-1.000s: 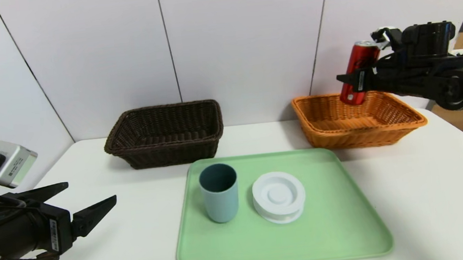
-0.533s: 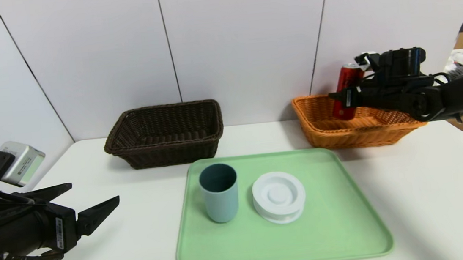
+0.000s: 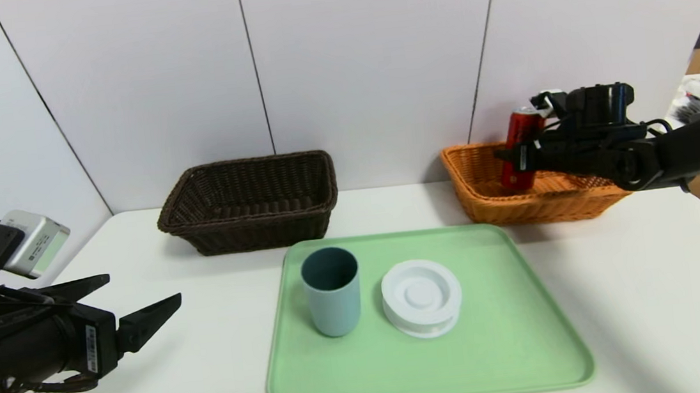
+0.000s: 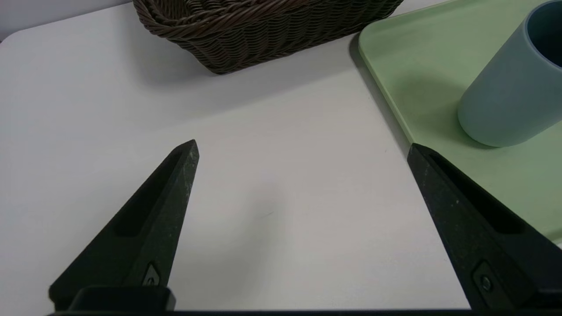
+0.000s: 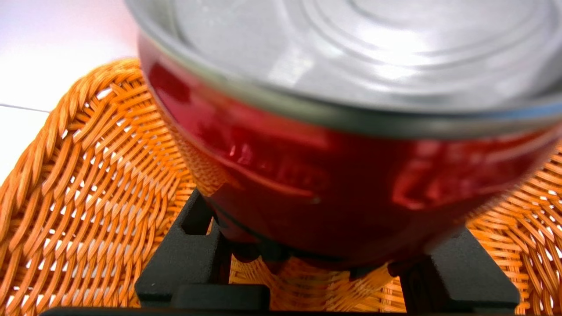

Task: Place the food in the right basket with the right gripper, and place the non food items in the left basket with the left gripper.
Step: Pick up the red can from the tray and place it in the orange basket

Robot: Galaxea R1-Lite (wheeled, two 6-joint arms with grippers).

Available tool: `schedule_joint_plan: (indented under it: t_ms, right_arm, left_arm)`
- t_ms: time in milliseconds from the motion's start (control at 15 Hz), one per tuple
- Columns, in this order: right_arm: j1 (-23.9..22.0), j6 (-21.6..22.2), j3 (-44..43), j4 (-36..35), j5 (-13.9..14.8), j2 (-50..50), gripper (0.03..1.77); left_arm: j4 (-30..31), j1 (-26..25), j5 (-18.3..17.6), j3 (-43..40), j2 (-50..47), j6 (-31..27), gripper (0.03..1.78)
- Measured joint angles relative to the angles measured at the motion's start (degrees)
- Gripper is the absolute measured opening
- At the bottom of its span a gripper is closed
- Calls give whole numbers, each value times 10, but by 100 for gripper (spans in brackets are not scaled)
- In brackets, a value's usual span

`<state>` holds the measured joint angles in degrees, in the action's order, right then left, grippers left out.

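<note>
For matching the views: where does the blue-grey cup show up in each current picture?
Head view: blue-grey cup, just left of centre, on the green tray.
Left wrist view: at the picture's right edge, partly cut off.
Right wrist view: not in it.
Shared landmark: the green tray, in the head and left wrist views only.

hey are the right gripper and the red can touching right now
Touching. The right wrist view shows it: the black fingers of the right gripper press against opposite sides of the red can.
</note>
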<state>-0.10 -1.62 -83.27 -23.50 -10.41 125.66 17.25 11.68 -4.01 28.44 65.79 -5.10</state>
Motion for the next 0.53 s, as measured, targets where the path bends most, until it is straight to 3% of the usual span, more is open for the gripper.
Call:
schedule_joint_plan:
  t_ms: [533]
  right_arm:
    - [0, 2, 13, 0, -1, -19, 144]
  left_arm:
    - [0, 0, 1, -2, -5, 0, 169]
